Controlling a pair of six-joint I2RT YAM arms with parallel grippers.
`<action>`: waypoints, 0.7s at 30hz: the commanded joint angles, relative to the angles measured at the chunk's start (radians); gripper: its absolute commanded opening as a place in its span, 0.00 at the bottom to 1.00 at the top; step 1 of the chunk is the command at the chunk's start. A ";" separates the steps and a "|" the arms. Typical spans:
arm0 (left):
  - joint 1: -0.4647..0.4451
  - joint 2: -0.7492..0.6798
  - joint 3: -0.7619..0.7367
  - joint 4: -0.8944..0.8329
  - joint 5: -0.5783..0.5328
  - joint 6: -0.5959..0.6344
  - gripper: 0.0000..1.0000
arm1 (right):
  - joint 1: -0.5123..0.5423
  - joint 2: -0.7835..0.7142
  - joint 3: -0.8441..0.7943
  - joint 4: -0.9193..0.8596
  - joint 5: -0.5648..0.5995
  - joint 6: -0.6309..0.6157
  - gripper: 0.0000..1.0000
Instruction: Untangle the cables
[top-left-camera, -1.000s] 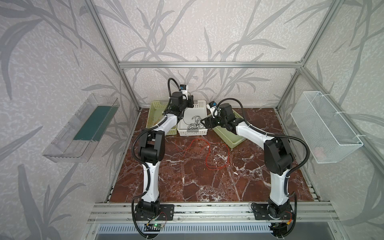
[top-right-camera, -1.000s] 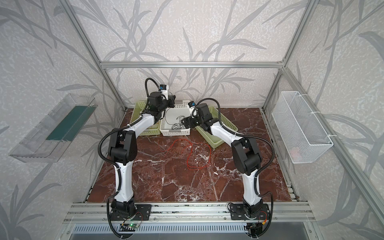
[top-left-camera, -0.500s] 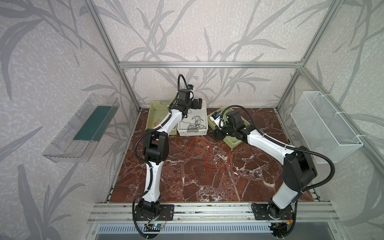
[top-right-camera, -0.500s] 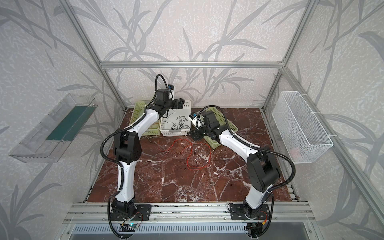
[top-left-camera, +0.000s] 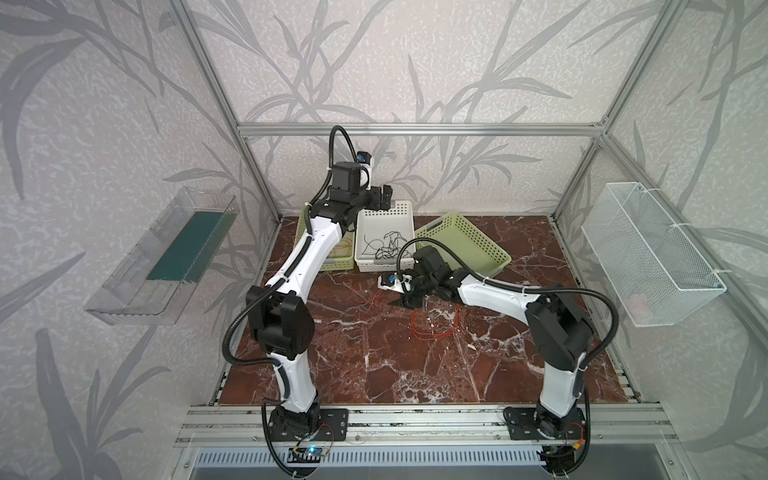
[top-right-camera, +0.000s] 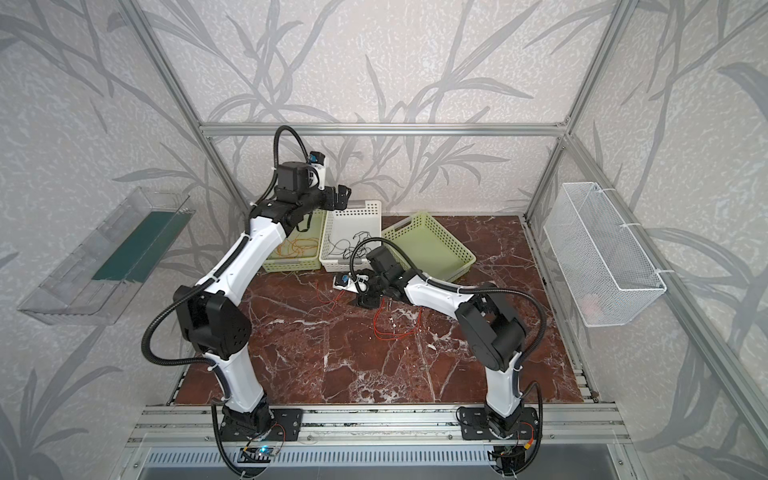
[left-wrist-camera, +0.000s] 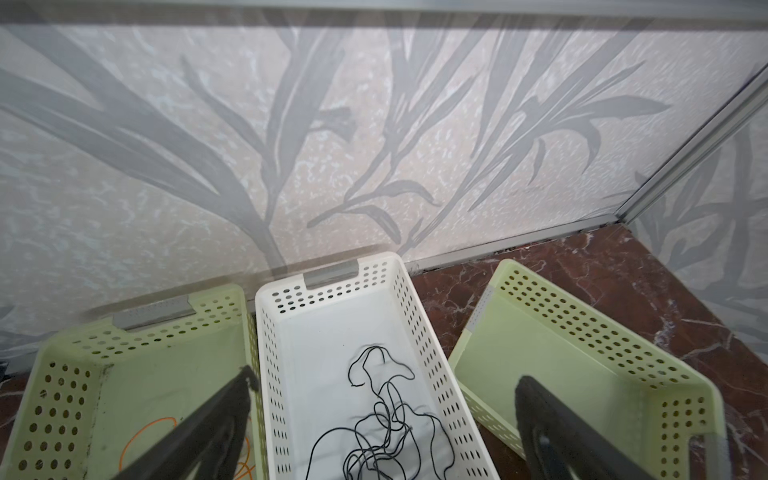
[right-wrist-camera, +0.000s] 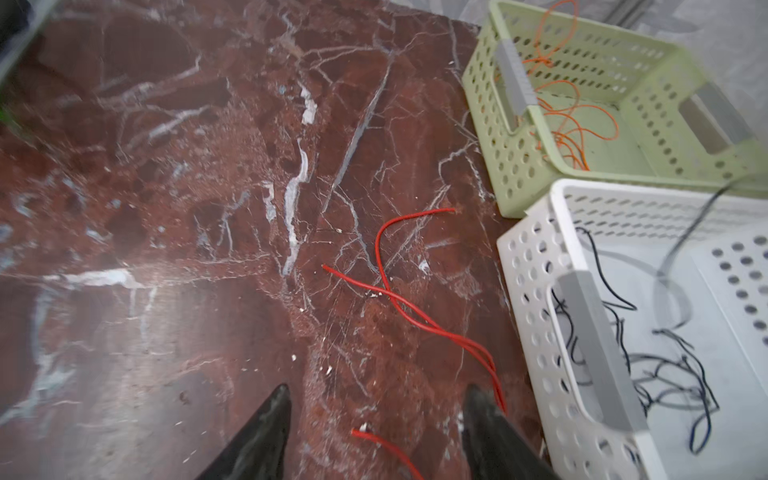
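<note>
Thin red cables (top-left-camera: 432, 328) (top-right-camera: 395, 328) lie loose on the marble table. Black cables (top-left-camera: 384, 245) (left-wrist-camera: 382, 424) lie tangled in the white basket (top-left-camera: 409, 224). Orange cables (top-right-camera: 297, 249) (right-wrist-camera: 569, 120) lie in the left green basket (top-left-camera: 332, 266). My left gripper (top-left-camera: 384, 198) (left-wrist-camera: 386, 378) hangs open and empty above the white basket's far end. My right gripper (top-left-camera: 405, 301) (right-wrist-camera: 377, 390) is open, low over the table beside the white basket. A red cable end (right-wrist-camera: 374, 438) lies between its fingers, and two red strands (right-wrist-camera: 415, 316) run past one fingertip.
An empty green basket (top-left-camera: 469, 241) sits tilted at the back right, close behind my right wrist. A white wire basket (top-left-camera: 648, 249) hangs on the right wall. A clear tray (top-left-camera: 166, 249) hangs on the left wall. Frame posts bound the table.
My left gripper has opened and risen above the white basket. My right gripper has swung away from the baskets and down to the table by the red cables, its jaws narrowing somewhat.
</note>
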 joint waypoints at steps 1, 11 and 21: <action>0.019 0.022 0.002 -0.086 0.082 -0.016 0.99 | 0.026 0.076 0.062 0.052 0.088 -0.175 0.66; 0.021 0.105 0.053 -0.069 0.136 -0.085 0.82 | 0.028 0.117 -0.004 0.219 0.116 -0.217 0.68; 0.112 -0.241 -0.400 0.090 0.042 -0.094 0.92 | 0.055 0.301 0.204 0.099 0.300 -0.381 0.68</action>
